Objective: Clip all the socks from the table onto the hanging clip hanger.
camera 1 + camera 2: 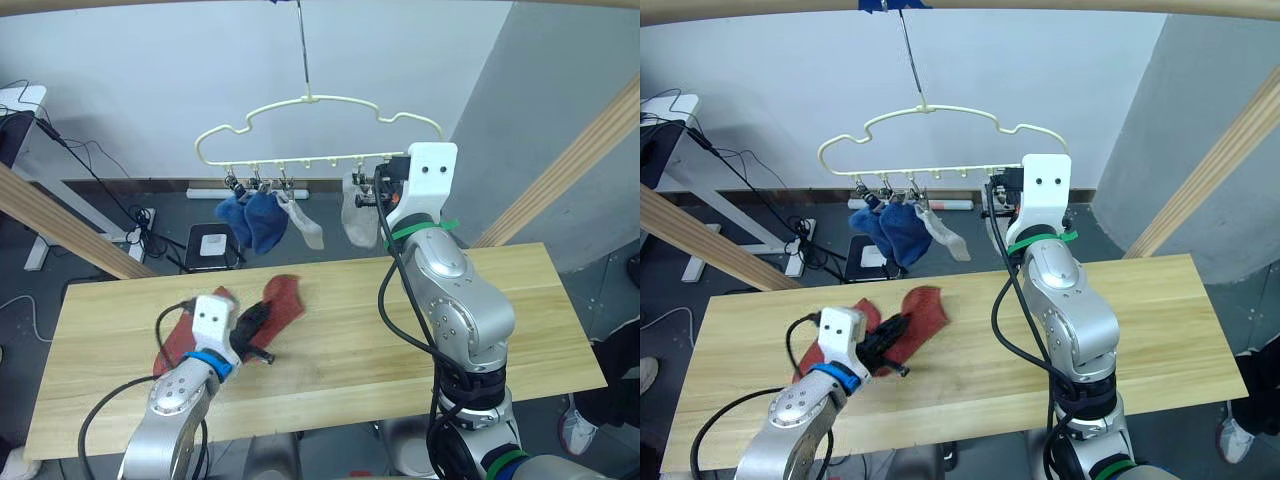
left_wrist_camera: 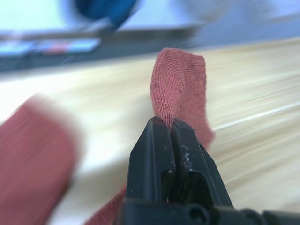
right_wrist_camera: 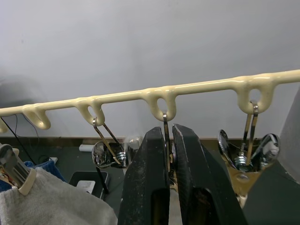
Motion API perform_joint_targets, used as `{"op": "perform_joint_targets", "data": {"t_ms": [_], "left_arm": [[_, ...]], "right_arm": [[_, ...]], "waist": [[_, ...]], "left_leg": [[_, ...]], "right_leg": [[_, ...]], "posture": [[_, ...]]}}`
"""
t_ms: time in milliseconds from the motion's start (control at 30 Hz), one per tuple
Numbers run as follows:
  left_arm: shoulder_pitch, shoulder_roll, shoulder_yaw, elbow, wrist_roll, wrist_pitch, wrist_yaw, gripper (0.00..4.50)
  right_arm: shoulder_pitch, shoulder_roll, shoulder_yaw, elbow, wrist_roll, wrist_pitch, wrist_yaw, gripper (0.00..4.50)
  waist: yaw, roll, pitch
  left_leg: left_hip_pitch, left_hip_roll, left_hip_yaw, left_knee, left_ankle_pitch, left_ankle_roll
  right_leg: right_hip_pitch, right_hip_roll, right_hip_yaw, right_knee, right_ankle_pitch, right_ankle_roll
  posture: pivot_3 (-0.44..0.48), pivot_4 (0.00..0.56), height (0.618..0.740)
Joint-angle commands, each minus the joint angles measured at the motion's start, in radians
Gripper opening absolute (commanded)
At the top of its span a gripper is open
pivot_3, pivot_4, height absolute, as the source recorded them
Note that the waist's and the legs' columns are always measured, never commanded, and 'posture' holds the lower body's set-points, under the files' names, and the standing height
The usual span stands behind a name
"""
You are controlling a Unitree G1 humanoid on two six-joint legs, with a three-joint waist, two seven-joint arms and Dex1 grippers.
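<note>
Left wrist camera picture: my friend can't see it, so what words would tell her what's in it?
Two black fingers of the left gripper pinch a fold of a rust-red sock, which stands up above the pale wooden table. A second rust-red sock lies blurred beside it, and something blue hangs in the background.

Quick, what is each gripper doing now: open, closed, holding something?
Left gripper: closed on a rust-red sock.
Right gripper: closed on a metal clip of the clip hanger.
</note>
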Motion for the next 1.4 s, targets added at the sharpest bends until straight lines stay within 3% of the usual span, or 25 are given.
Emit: {"op": "perform_joint_targets", "data": {"t_ms": [33,300,600,1033,1400], "left_arm": [[-0.043,0.024,-0.050,-0.020,-0.015,-0.084,-0.100,0.03],[-0.239,-0.020,-0.105,0.078,-0.031,-0.136,-0.147,0.03],[-0.406,-0.123,-0.101,0.126,-0.192,0.043,-0.163,0.03],[-0.514,-0.231,-0.087,0.215,-0.223,0.088,-0.104,0.03],[-0.545,-0.250,-0.075,0.268,-0.229,0.102,-0.099,0.03]], "right_arm": [[-0.038,0.050,0.000,-0.029,0.008,-0.015,0.002,0.00],[-0.046,0.050,0.000,-0.032,0.007,-0.011,0.000,0.00],[-0.048,0.050,-0.003,-0.036,0.007,-0.005,-0.003,0.00],[-0.049,0.052,-0.005,-0.039,0.013,0.000,0.000,0.00],[-0.048,0.052,-0.004,-0.041,0.015,0.002,0.001,0.00]], "waist": [[-0.001,0.000,0.000],[-0.001,0.000,0.000],[-0.005,0.000,0.000],[-0.005,0.000,0.000],[-0.006,0.000,0.000]], "left_leg": [[0.000,0.000,0.000,0.000,0.000,0.000],[0.000,-0.001,0.001,0.000,0.000,0.000],[-0.001,-0.001,0.001,0.000,0.000,0.000],[-0.001,-0.001,0.000,0.000,0.000,0.000],[-0.001,-0.002,0.000,0.000,0.000,0.000]], "right_leg": [[0.000,0.000,0.000,0.000,0.000,0.000],[0.000,0.001,0.000,0.000,0.000,0.000],[0.000,0.002,-0.001,0.000,0.000,0.000],[0.000,0.002,-0.001,0.000,0.000,0.000],[0.000,0.002,-0.001,0.000,0.000,0.000]], "posture": [[-0.234,0.291,0.740],[-0.246,0.296,0.740],[-0.260,0.296,0.740],[-0.268,0.297,0.740],[-0.269,0.297,0.740]]}}
